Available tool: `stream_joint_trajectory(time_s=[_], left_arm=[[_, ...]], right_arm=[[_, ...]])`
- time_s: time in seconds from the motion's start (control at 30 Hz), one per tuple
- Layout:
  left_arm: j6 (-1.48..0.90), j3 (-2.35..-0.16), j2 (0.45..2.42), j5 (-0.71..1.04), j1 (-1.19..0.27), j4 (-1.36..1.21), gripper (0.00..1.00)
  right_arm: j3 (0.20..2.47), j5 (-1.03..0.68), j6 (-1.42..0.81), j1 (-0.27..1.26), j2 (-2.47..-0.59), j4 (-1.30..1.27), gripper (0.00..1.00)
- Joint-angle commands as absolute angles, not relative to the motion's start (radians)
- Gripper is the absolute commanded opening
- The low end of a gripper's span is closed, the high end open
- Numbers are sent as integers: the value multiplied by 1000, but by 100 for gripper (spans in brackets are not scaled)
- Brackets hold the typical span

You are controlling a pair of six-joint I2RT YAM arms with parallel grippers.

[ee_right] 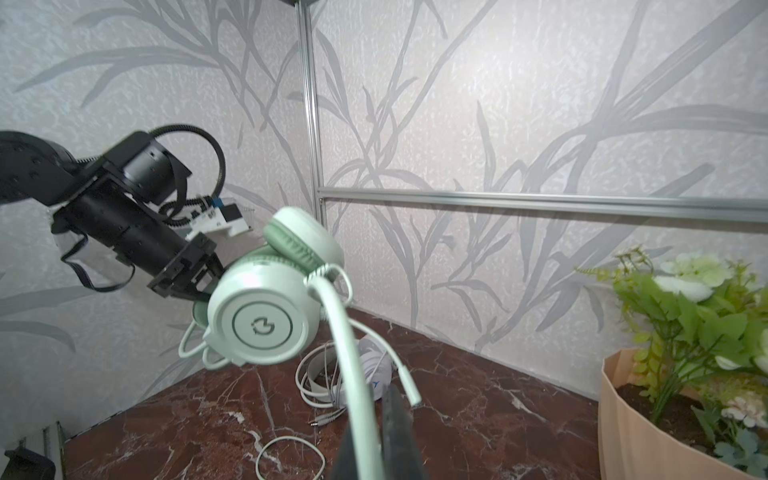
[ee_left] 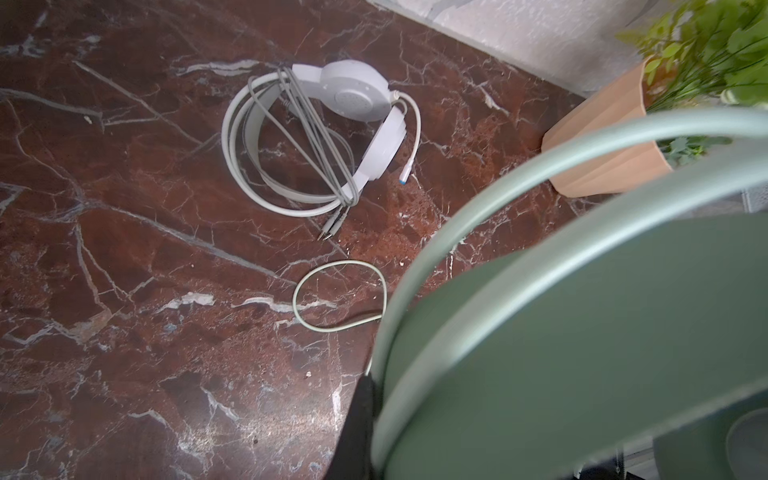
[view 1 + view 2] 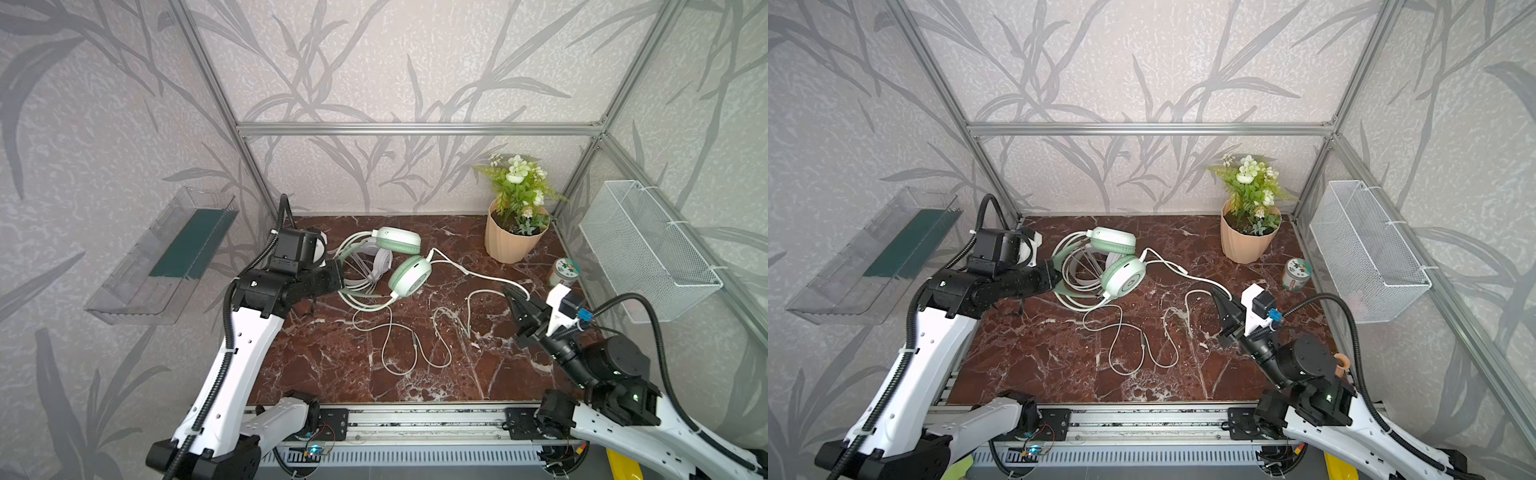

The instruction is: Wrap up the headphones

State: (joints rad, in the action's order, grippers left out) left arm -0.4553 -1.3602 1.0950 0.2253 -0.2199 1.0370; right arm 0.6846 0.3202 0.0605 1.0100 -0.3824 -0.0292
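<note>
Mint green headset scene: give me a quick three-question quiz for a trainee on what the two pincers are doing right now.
1. True or false: the mint green headset lies flat on the marble tabletop.
2. What is the right pincer shut on? A) the peach flowerpot B) the mint green headset's cable C) the small jar
3. Which headset already has its cable wound across its headband?

Key:
1. False: the left pincer holds it up off the tabletop by the headband.
2. B
3. The white headset.
</note>
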Motion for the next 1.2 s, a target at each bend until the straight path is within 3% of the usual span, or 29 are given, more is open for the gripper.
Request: stream_joint_trajectory(time_s=[0.0, 0.2, 0.4, 0.73, 1.03, 1.17], left_arm=[[-417, -1333, 1067, 225, -227, 954, 0], [-338, -1259, 1063, 170, -321, 947, 0], [-260, -1215, 1095, 1, -486, 969, 0], [-187, -1110, 1048, -48, -640, 894, 0], [-157, -992, 843, -110, -721, 789, 0], [-157, -950, 752, -73, -725, 756, 0]], right_arm=[[771, 223, 172, 1016, -424, 70, 0], [1012, 90, 316, 1015, -591, 262, 0], [1220, 149, 427, 1045, -753, 371, 0], [1491, 204, 688, 1137, -975, 532, 0], [1439, 441, 873, 1154, -1028, 375, 0], [1440, 411, 848, 1154, -1031, 337, 0]])
